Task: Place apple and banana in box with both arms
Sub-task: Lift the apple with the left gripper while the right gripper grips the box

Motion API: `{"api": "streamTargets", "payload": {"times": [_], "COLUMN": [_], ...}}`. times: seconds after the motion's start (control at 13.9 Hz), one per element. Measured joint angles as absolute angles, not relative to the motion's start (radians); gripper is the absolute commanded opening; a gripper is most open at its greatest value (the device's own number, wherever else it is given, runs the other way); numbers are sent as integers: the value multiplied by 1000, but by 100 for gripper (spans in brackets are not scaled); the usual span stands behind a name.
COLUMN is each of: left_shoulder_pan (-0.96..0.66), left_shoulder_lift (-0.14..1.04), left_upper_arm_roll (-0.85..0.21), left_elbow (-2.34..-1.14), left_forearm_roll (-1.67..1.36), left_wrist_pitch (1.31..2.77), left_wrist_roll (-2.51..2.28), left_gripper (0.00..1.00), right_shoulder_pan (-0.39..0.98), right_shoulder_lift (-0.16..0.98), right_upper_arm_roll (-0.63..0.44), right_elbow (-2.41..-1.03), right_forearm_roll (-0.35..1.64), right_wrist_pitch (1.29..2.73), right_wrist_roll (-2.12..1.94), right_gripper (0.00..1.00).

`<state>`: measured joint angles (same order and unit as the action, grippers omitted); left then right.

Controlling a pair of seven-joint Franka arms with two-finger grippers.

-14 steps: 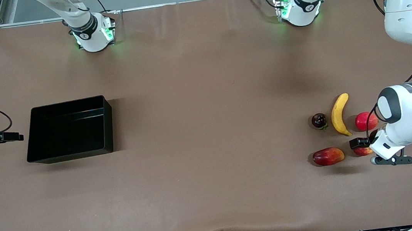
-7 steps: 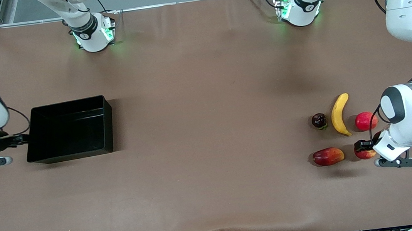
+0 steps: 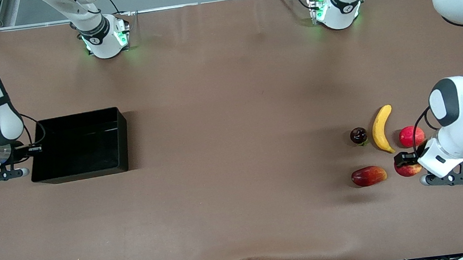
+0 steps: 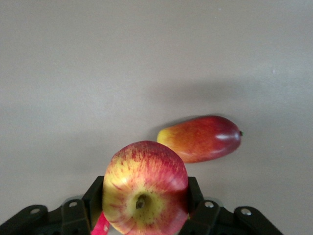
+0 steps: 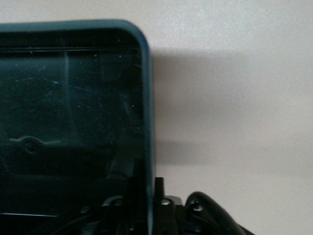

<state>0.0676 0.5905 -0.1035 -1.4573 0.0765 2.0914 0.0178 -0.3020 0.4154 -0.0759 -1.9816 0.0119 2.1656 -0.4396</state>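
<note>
Front view: much of both arms runs off the frame edges. The left gripper (image 3: pixel 409 161) sits at the left arm's end of the bench (image 3: pixel 233 147), its fingers closed on the apple (image 3: pixel 407 168), which it partly covers; the apple is held clear of the bench. Around it lie an oblong dark-red fruit (image 3: pixel 368 176) with a yellow tip, a plain red round fruit (image 3: pixel 411 136), the curved smooth yellow banana (image 3: pixel 381 128) and a small dark fruit (image 3: pixel 358 135), each apart. The right gripper (image 3: pixel 34 148) is at the box (image 3: pixel 79 145), at the right arm's end of the bench, its fingers pinching the box's end wall. The box is black, glossy, low-walled.

Left wrist view: the apple (image 4: pixel 145 193), red streaked over yellow with a yellowish dimple, is clamped between the black fingers (image 4: pixel 194 191), whose tips show on either side of it. The oblong fruit (image 4: pixel 200 138) lies below it on the matte bench (image 4: pixel 98 73).

Right wrist view: the box's thin scratched wall (image 5: pixel 147 122) runs between the closed fingers (image 5: pixel 159 188); the interior is dark and hard to read.
</note>
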Motion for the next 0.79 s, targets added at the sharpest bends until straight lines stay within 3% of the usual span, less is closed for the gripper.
{"api": "streamTargets", "payload": {"times": [0.36,0.65,0.79], "left_shoulder_pan": [36,-8,-12], "left_shoulder_lift": [572,493,448], "left_upper_arm_roll": [-119,-121,-129], "left_elbow": [-1457,-1441,-1440], "left_forearm_roll": [76,76,76], "left_wrist_pitch": [2008,1885,1861], "left_wrist_roll": [-36,-92,-105], "left_gripper": [0,0,0], "right_shoulder_pan": [-293,-249,-241], "right_shoulder_lift": [404,399,398], "right_upper_arm_roll": [-62,-52,-52], "right_elbow": [-1882,-1739,-1720], "right_forearm_roll": [13,56,117], "right_wrist_pitch": [1996,1779,1739], "right_wrist_roll": [-440,-437,-437], "right_gripper": [0,0,0]}}
